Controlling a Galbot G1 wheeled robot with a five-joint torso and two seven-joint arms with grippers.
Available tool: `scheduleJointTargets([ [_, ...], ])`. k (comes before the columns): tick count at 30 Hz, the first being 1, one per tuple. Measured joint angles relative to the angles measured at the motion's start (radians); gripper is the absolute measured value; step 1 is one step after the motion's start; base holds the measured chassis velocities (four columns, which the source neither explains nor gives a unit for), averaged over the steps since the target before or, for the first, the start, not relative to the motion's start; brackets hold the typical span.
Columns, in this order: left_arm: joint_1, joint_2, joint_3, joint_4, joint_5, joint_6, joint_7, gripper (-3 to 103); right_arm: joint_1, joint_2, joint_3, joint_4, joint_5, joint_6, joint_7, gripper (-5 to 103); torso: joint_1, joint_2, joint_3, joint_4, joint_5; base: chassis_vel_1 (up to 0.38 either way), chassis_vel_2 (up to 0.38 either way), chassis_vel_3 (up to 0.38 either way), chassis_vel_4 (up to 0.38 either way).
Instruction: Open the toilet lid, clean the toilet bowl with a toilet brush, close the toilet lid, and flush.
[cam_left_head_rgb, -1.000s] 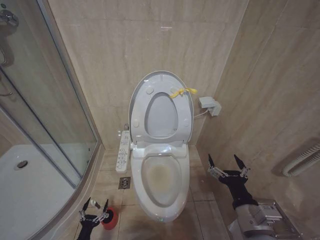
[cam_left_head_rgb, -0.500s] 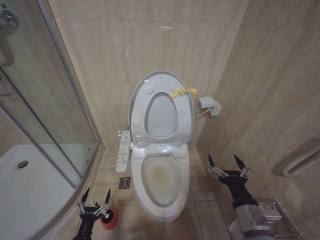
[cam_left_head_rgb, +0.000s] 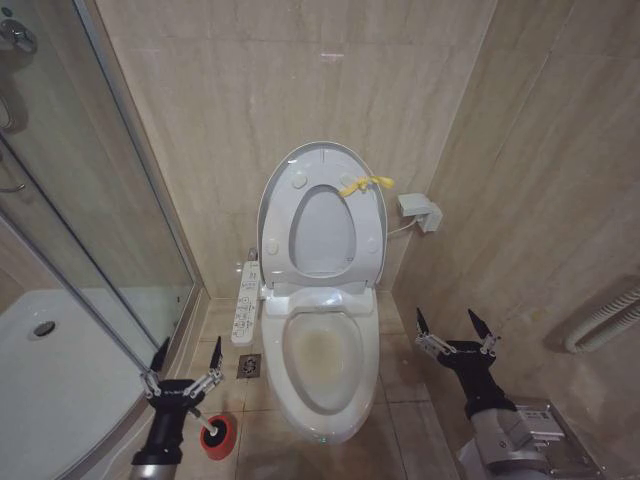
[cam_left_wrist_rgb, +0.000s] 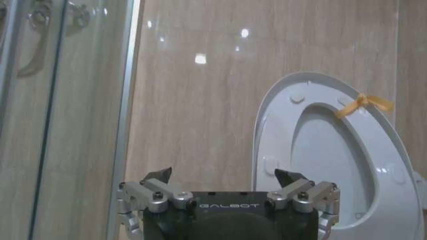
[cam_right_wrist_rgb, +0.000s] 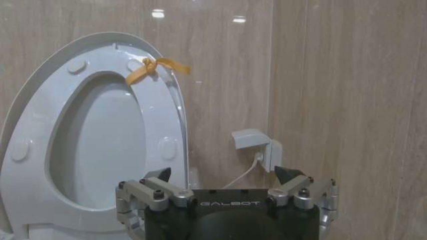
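Observation:
The toilet lid (cam_left_head_rgb: 324, 153) stands upright against the wall with the seat ring raised in front of it and a yellow strap (cam_left_head_rgb: 365, 184) on its rim. Below lies the open toilet bowl (cam_left_head_rgb: 322, 372), with a yellowish stain inside. The toilet brush (cam_left_head_rgb: 206, 427) sits in its red holder (cam_left_head_rgb: 220, 438) on the floor left of the bowl. My left gripper (cam_left_head_rgb: 188, 352) hangs open just above and behind the holder, holding nothing. On the other side of the bowl, my right gripper (cam_left_head_rgb: 447, 321) is open and empty. Both wrist views look at the raised lid (cam_left_wrist_rgb: 327, 150) (cam_right_wrist_rgb: 100, 145).
A glass shower screen (cam_left_head_rgb: 90, 230) and white shower tray (cam_left_head_rgb: 50, 370) close off the left. A control panel (cam_left_head_rgb: 246, 302) juts from the bowl's left side, with a floor drain (cam_left_head_rgb: 249, 366) below it. A wall socket box (cam_left_head_rgb: 418, 211) and tiled walls stand to the right.
My left gripper has risen from beside the red holder to above it, shifting slightly left, still open and empty. The right arm has not moved.

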Motion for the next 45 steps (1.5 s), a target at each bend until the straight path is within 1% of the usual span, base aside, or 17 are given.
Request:
scheduleJointTargets([
  [1, 0.0, 0.0, 0.0, 0.0, 0.0, 0.0, 0.0, 100, 0.0, 0.0, 0.0, 0.0, 0.0, 0.0, 0.0, 100, 0.0, 0.0, 0.0, 0.0, 0.0, 0.0, 0.0, 0.0, 0.0],
  [2, 0.017, 0.013, -0.003, -0.033, -0.013, 0.045, -0.012, 100, 0.0, 0.0, 0.0, 0.0, 0.0, 0.0, 0.0, 100, 0.0, 0.0, 0.0, 0.0001, -0.0001, 0.0, 0.0, 0.0, 0.0],
  [4, 0.031, 0.033, -0.011, -0.057, -0.039, 0.099, -0.016, 100, 0.0, 0.0, 0.0, 0.0, 0.0, 0.0, 0.0, 100, 0.0, 0.0, 0.0, 0.0, -0.0001, 0.0, 0.0, 0.0, 0.0],
  [5, 0.031, 0.033, -0.011, -0.057, -0.039, 0.099, -0.016, 100, 0.0, 0.0, 0.0, 0.0, 0.0, 0.0, 0.0, 100, 0.0, 0.0, 0.0, 0.0, -0.0001, 0.0, 0.0, 0.0, 0.0],
  [7, 0.041, 0.043, -0.019, -0.078, -0.047, 0.14, -0.018, 100, 0.0, 0.0, 0.0, 0.0, 0.0, 0.0, 0.0, 100, 0.0, 0.0, 0.0, -0.0001, -0.0004, 0.0, 0.0, 0.0, 0.0],
  [9, 0.062, 0.045, -0.019, -0.125, -0.054, 0.197, -0.032, 100, 0.0, 0.0, 0.0, 0.0, 0.0, 0.0, 0.0, 100, 0.0, 0.0, 0.0, 0.0, -0.0002, 0.0, 0.0, 0.0, 0.0],
  [13, 0.092, 0.035, -0.017, -0.168, -0.03, 0.228, -0.043, 100, 0.0, 0.0, 0.0, 0.0, 0.0, 0.0, 0.0, 100, 0.0, 0.0, 0.0, 0.0, -0.0003, 0.0, 0.0, 0.0, 0.0],
  [16, 0.109, 0.022, -0.016, -0.191, -0.021, 0.24, -0.047, 100, 0.0, 0.0, 0.0, 0.0, 0.0, 0.0, 0.0, 100, 0.0, 0.0, 0.0, 0.0, -0.0002, 0.0, 0.0, 0.0, 0.0],
  [19, 0.114, 0.006, -0.017, -0.2, -0.008, 0.241, -0.051, 100, 0.0, 0.0, 0.0, 0.0, 0.0, 0.0, 0.0, 100, 0.0, 0.0, 0.0, 0.0001, -0.0002, 0.0, 0.0, 0.0, 0.0],
  [23, 0.13, -0.035, -0.03, -0.205, 0.01, 0.229, -0.062, 100, 0.0, 0.0, 0.0, 0.0, 0.0, 0.0, 0.0, 100, 0.0, 0.0, 0.0, -0.0001, -0.0002, 0.0, 0.0, 0.0, 0.0],
  [25, 0.142, -0.045, -0.024, -0.209, 0.017, 0.224, -0.063, 100, 0.0, 0.0, 0.0, 0.0, 0.0, 0.0, 0.0, 100, 0.0, 0.0, 0.0, 0.0001, -0.0002, 0.0, 0.0, 0.0, 0.0],
  [28, 0.186, -0.075, 0.0, -0.216, 0.052, 0.211, -0.069, 100, 0.0, 0.0, 0.0, 0.0, 0.0, 0.0, 0.0, 100, 0.0, 0.0, 0.0, 0.0, 0.0, 0.0, 0.0, 0.0, 0.0],
  [32, 0.211, -0.106, 0.008, -0.226, 0.065, 0.209, -0.072, 100, 0.0, 0.0, 0.0, 0.0, 0.0, 0.0, 0.0, 100, 0.0, 0.0, 0.0, 0.0001, 0.0, 0.0, 0.0, 0.0, 0.0],
  [39, 0.238, -0.117, 0.001, -0.228, 0.084, 0.2, -0.071, 100, 0.0, 0.0, 0.0, 0.0, 0.0, 0.0, 0.0, 100, 0.0, 0.0, 0.0, 0.0, -0.0001, 0.0, 0.0, 0.0, 0.0],
  [42, 0.249, -0.118, -0.009, -0.227, 0.133, 0.146, -0.023, 100, 0.0, 0.0, 0.0, 0.0, 0.0, 0.0, 0.0, 100, 0.0, 0.0, 0.0, 0.0, -0.0001, 0.0, 0.0, 0.0, 0.0],
  [43, 0.249, -0.118, -0.009, -0.227, 0.133, 0.146, -0.023, 100, 0.0, 0.0, 0.0, 0.0, 0.0, 0.0, 0.0, 100, 0.0, 0.0, 0.0, 0.0, -0.0001, 0.0, 0.0, 0.0, 0.0],
  [45, 0.253, -0.125, -0.007, -0.227, 0.165, 0.108, 0.002, 100, 0.0, 0.0, 0.0, 0.0, 0.0, 0.0, 0.0, 100, 0.0, 0.0, 0.0, 0.0, -0.0001, 0.0, 0.0, 0.0, 0.0],
])
